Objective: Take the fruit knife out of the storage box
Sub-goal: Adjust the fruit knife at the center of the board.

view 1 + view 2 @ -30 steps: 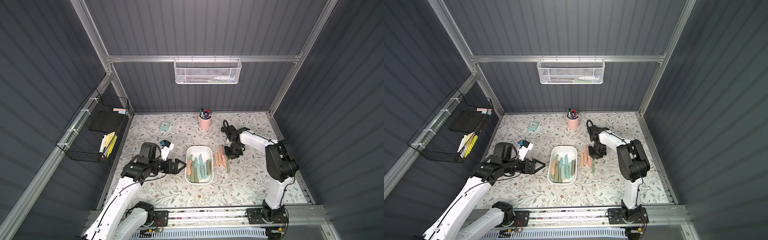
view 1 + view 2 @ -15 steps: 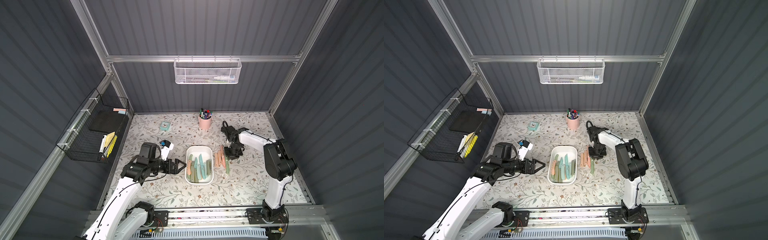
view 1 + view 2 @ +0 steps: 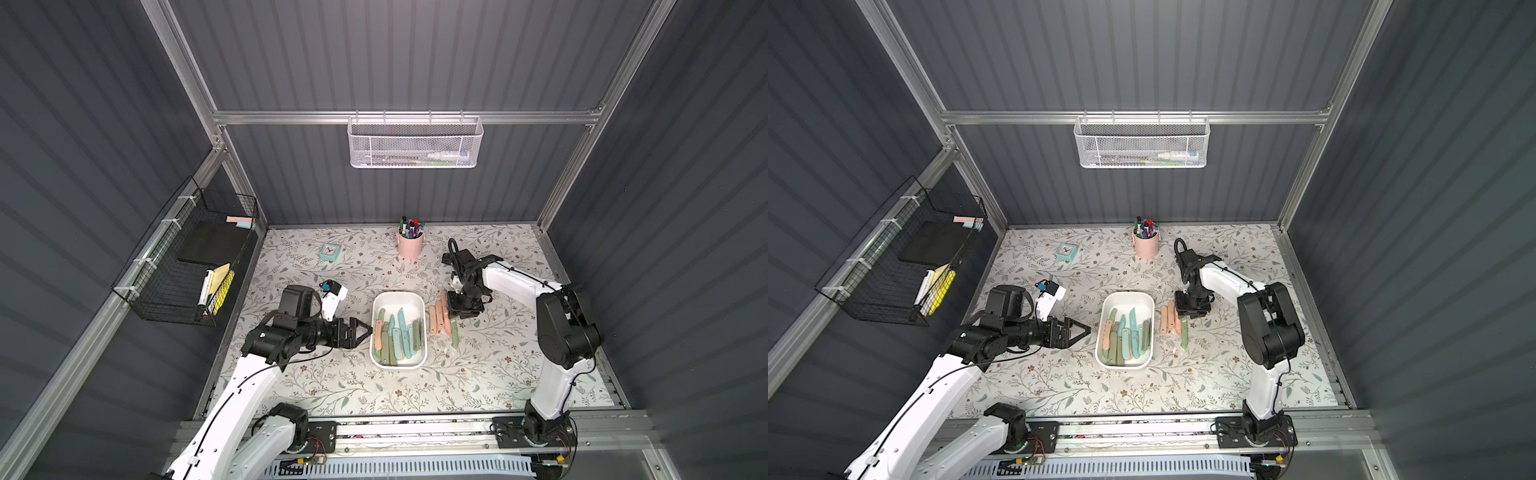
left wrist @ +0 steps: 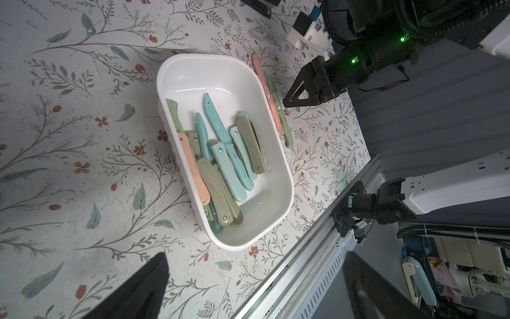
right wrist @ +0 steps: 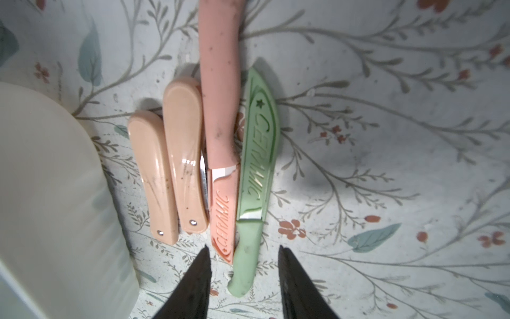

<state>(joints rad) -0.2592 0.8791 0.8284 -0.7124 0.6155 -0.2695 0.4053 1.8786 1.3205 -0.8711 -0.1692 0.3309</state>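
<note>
Right wrist view: a green knife in its sheath lies flat on the flowered table, outside the white storage box. It is the outermost of four knives laid side by side just beside the box's long wall. A pink knife in a sheath touches it. Two folded peach knives lie nearer the box. The right gripper hangs over the green knife's handle end. Its jaws are partly apart, with a gap on each side of the handle, and grip nothing.

In both top views the storage box sits mid-table. The green knife and its row are on the side toward the right arm. In the left wrist view a heap of knives, teal, olive and pink, crowds toward one end of the box.

The left gripper hovers just beside the box's other long side. It points at the box with its jaws spread wide and empty.

Near the back wall stand a pink cup of pens and a small teal clock. A white mesh basket hangs on the back wall and a black wire basket on the left wall.
</note>
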